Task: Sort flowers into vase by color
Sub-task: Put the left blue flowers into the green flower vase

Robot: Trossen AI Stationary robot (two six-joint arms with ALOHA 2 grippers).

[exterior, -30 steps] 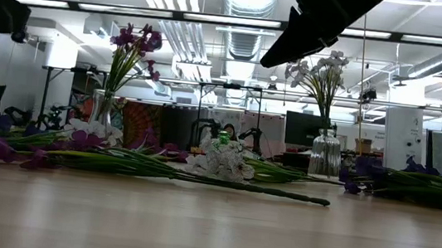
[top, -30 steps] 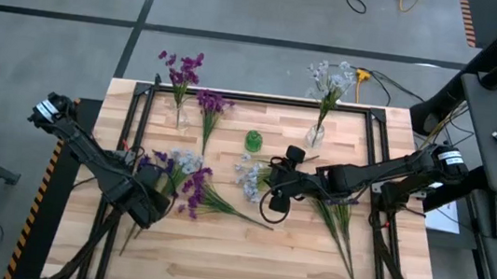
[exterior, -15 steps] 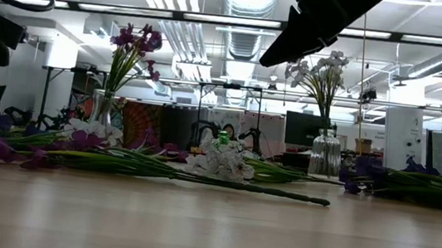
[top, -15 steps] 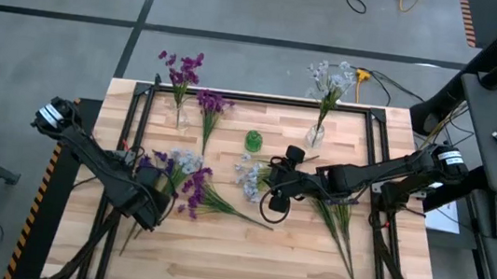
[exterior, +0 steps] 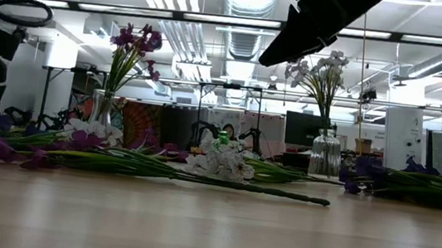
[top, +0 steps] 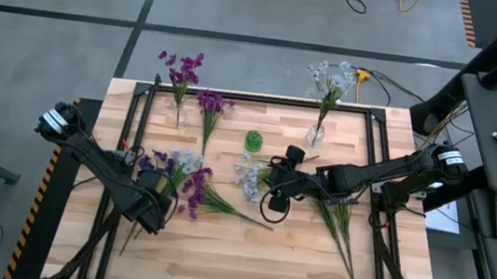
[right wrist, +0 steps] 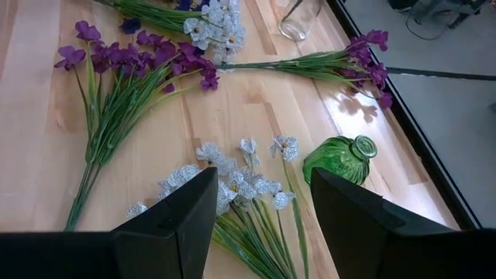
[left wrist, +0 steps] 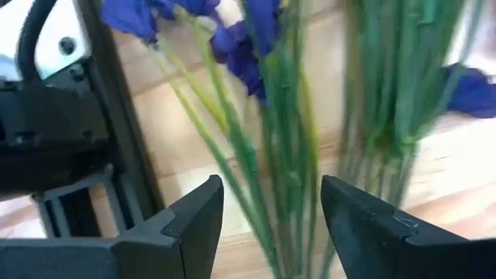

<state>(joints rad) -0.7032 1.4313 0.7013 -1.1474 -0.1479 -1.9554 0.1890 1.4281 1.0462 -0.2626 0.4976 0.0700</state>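
From above, we see the left gripper (top: 150, 211) low over the stems of a mixed bunch of flowers (top: 175, 164) at the left of the wooden table (top: 244, 261). The right gripper (top: 276, 192) hangs near the table's middle, just beside a pale white-blue sprig (top: 247, 177). A magenta sprig (top: 209, 196) lies between the two arms, and more green stems (top: 341, 220) lie under the right arm. At the far edge, a clear vase (top: 181, 113) holds magenta flowers, another clear vase (top: 315, 133) holds pale ones, and a small green vase (top: 253, 141) sits between them. A further magenta sprig (top: 210, 112) lies flat beside the left clear vase.

At table height, we see flowers lying in a row across the wood, the white cluster (exterior: 218, 164) in the middle, both filled vases upright behind, and a dark arm (exterior: 321, 18) overhead.

Through the left wrist camera, we see the open fingers (left wrist: 186, 225) straddling green stems (left wrist: 271, 178) of blue-violet blossoms (left wrist: 240, 39); we cannot tell whether they touch them.

Through the right wrist camera, we see the fingers (right wrist: 174, 213) spread, holding nothing, above the pale sprig (right wrist: 232, 186), with the green vase (right wrist: 341, 159) standing upright nearby.
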